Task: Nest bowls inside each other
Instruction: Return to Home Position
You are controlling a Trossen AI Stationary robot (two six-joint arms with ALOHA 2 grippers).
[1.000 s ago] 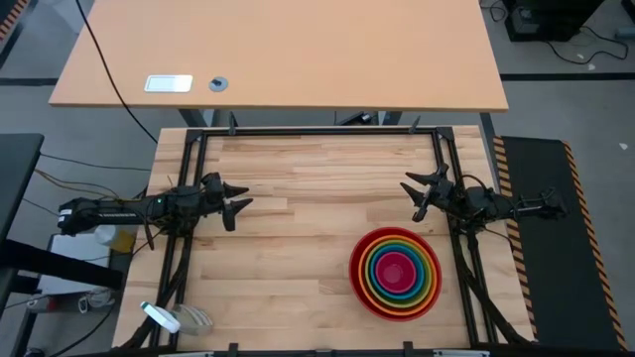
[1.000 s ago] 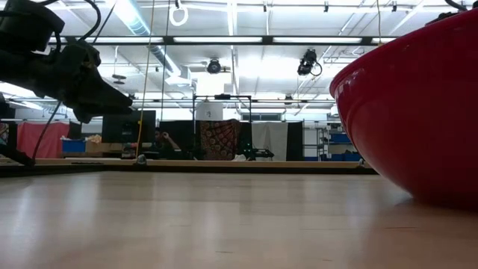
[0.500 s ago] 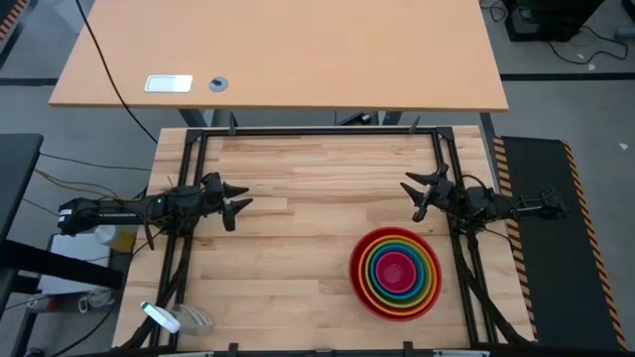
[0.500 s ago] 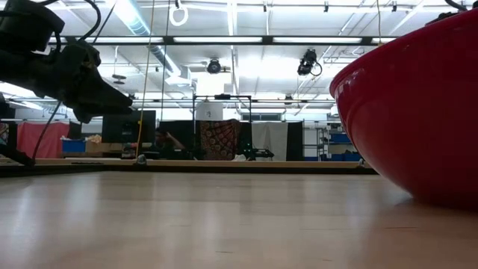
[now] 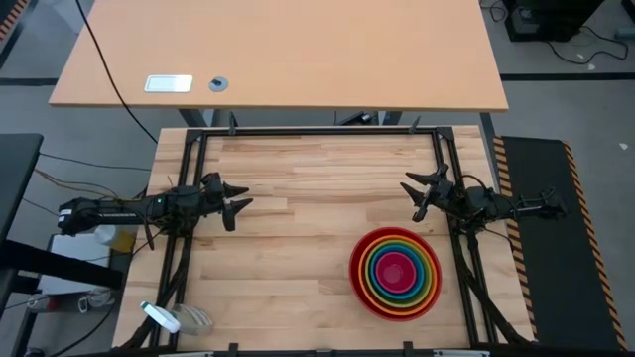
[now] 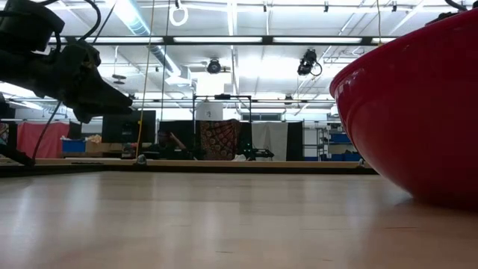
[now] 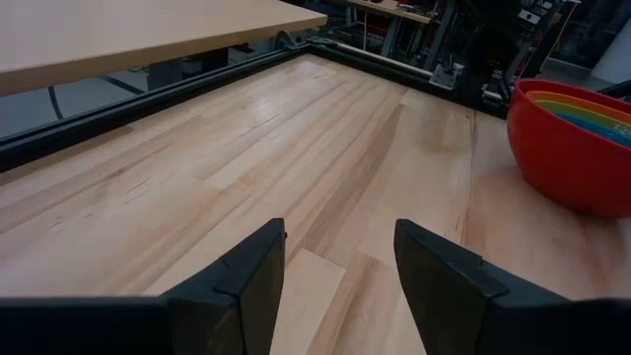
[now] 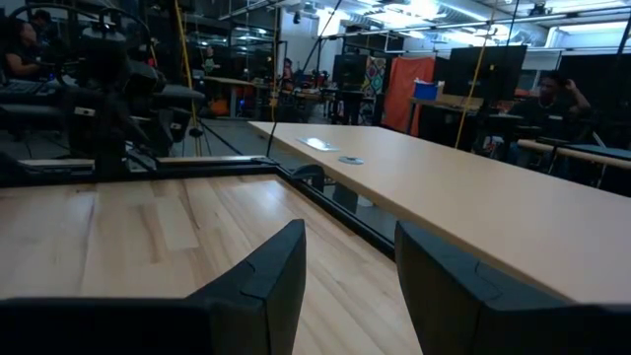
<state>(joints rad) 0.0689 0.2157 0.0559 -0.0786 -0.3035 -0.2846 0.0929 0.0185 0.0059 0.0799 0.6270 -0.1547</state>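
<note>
Bowls [image 5: 395, 273] nested, unmoved | left gripper [image 5: 241, 198] unchanged | right gripper [image 5: 412, 198] unchanged

On my feed, the slim matte-black left arm [image 5: 129, 208] and its twin, the matte-black right arm [image 5: 501, 206], read as chains of short rounded segments, thicker at the joints. Thin dark cables [image 5: 149, 233] trail off the left arm's housing. The low camera shows a black cable loop [image 6: 91, 19] arching over its bulky, tapering wrist block. The left gripper [image 5: 240, 196] and right gripper [image 5: 411, 197] each carry two pointed black fingers [image 7: 246, 281]. Close up, they are flat, smooth wedges with bevelled inner faces and faintly paler edges.
</note>
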